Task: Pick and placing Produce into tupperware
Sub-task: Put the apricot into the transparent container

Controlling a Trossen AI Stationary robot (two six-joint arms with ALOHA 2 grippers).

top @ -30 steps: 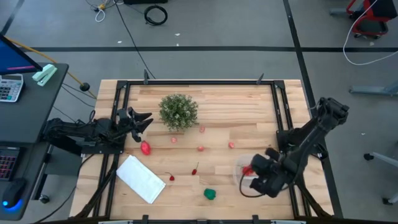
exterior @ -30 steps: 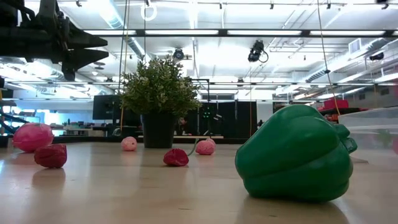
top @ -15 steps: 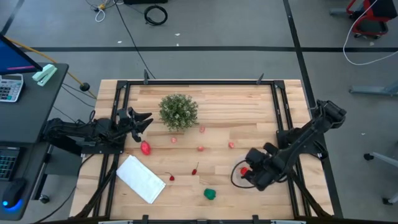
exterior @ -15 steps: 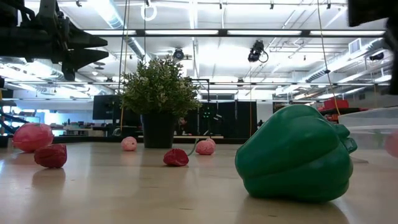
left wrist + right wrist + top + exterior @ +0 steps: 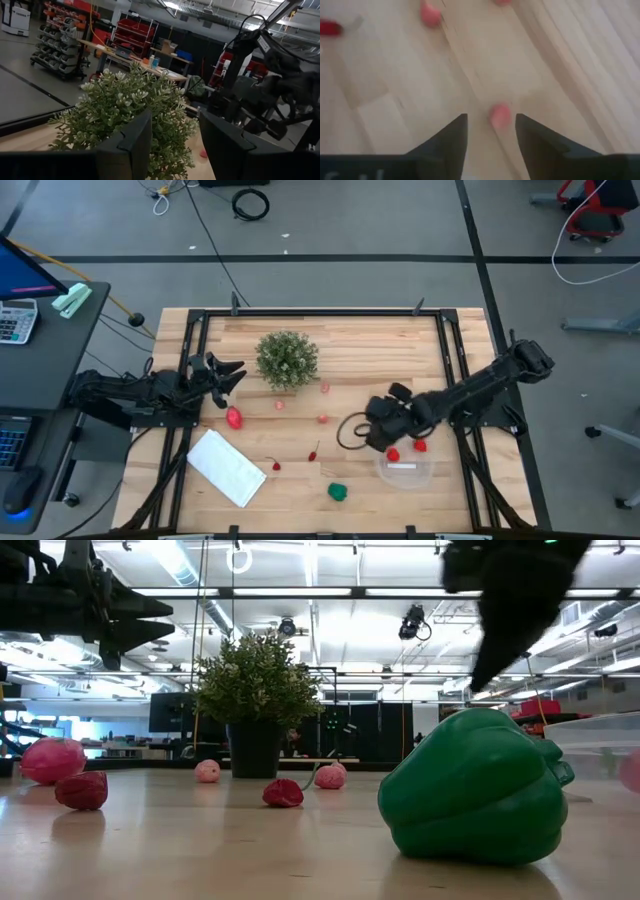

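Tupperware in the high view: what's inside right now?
The tupperware shows two red produce pieces toward its back side and a whitish label mark. Nothing else visible inside; the right gripper hangs beside it.

Tupperware (image 5: 606, 745) cut off at low view's right edge.

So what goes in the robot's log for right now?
right gripper: open, over table, past tupperware | left gripper: open, waiting by plant

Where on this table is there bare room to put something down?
The back strip behind the plant is bare, as is the front right corner past the clear tub. The middle is crowded with small toy produce around the right gripper.
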